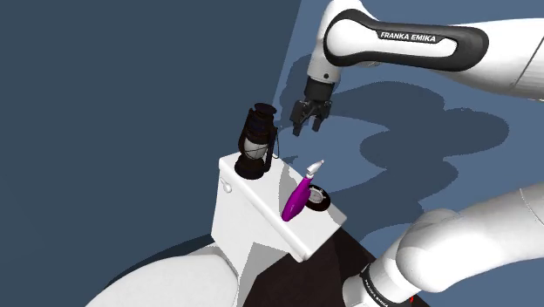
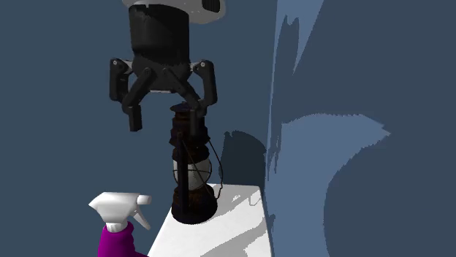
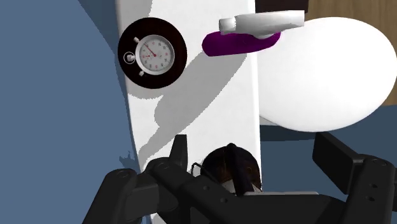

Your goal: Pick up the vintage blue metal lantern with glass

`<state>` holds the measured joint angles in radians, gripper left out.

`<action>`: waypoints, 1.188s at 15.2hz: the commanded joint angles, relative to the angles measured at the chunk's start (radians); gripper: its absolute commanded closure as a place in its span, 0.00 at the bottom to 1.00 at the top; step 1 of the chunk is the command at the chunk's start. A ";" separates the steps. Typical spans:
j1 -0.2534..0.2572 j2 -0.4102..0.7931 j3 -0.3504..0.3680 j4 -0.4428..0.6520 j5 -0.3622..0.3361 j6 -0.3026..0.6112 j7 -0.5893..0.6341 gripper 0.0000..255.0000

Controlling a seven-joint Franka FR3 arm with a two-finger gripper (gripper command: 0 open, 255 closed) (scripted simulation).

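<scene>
The lantern (image 1: 255,139) is dark, almost black, with a clear glass globe and a thin wire handle. It stands upright at the far corner of a white tank lid (image 1: 251,199). My black gripper (image 1: 309,118) hangs open above it, offset toward the shoulder view's right. In the second exterior view the gripper (image 2: 166,115) hovers over the lantern (image 2: 191,169), one fingertip level with its cap. Seen from the wrist, the lantern's top (image 3: 229,169) lies below the gripper (image 3: 250,141), closer to one finger and touching neither.
A purple spray bottle (image 1: 299,195) with a white trigger head stands on the lid beside a black-rimmed stopwatch (image 3: 153,53). A rounded white toilet bowl (image 3: 324,70) sits past the lid's edge. Blue walls stand behind the lantern (image 2: 351,87).
</scene>
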<state>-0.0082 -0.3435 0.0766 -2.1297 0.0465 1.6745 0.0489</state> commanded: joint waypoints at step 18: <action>0.028 0.850 0.020 1.001 -0.045 -0.187 0.117 0.00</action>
<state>0.0164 0.4419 0.0975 -1.1861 0.0039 1.4955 0.1662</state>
